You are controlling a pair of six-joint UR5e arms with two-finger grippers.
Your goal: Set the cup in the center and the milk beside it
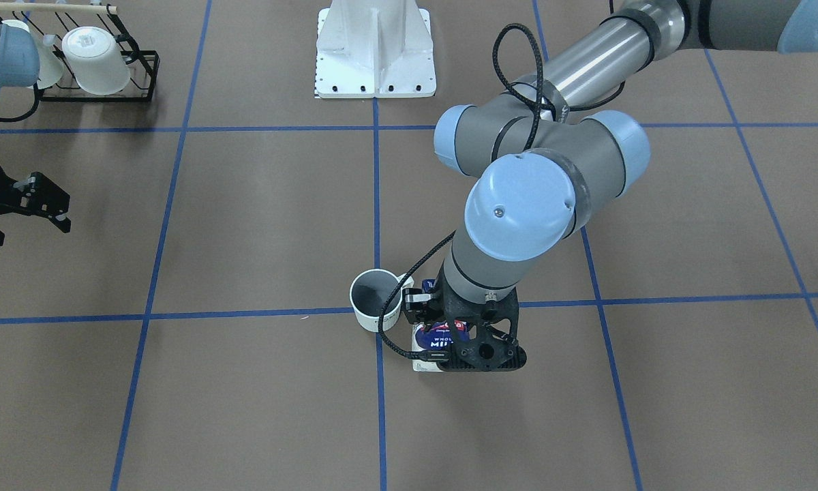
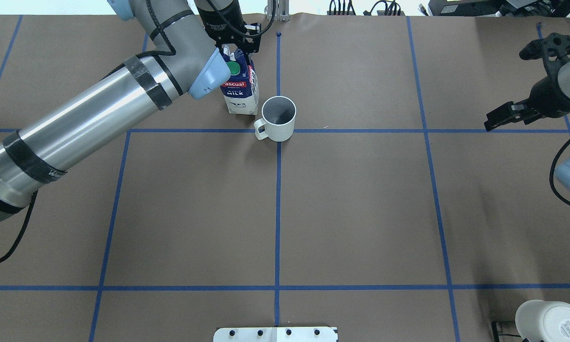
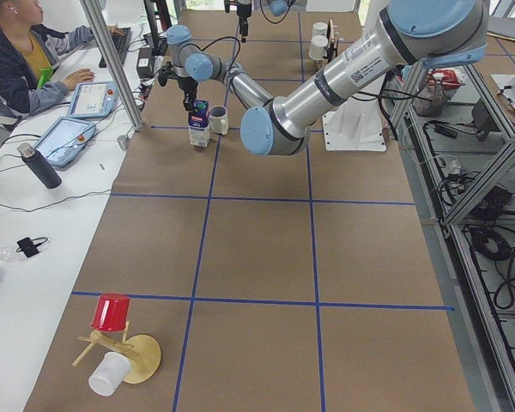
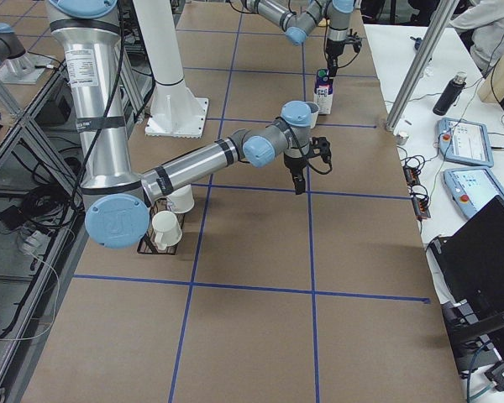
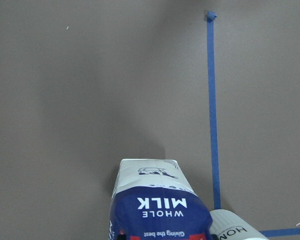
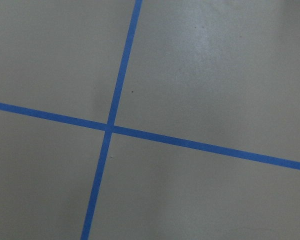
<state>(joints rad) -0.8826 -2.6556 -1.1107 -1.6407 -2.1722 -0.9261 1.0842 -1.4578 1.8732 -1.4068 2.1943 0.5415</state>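
The cup (image 2: 279, 118), a white mug with a dark inside, stands upright on the center crossing (image 2: 278, 132) of the blue tape. It also shows in the front view (image 1: 375, 300) and, with its "HOME" lettering, in the left wrist view (image 5: 235, 231). The milk (image 2: 240, 90) stands upright on the table right beside the cup; it shows below the wrist in the front view (image 1: 428, 341) and in the left wrist view (image 5: 160, 205). My left gripper (image 2: 238, 47) is at the carton's top, shut on it. My right gripper (image 1: 41, 201) is open and empty, far off to the side above the table.
A black rack (image 1: 136, 75) with upturned white mugs (image 1: 95, 61) stands in the corner by my right arm; one mug shows overhead (image 2: 548, 320). The white robot base (image 1: 375, 51) is at the table's near edge. A wooden stand with a red cup (image 3: 112, 313) stands at the left end.
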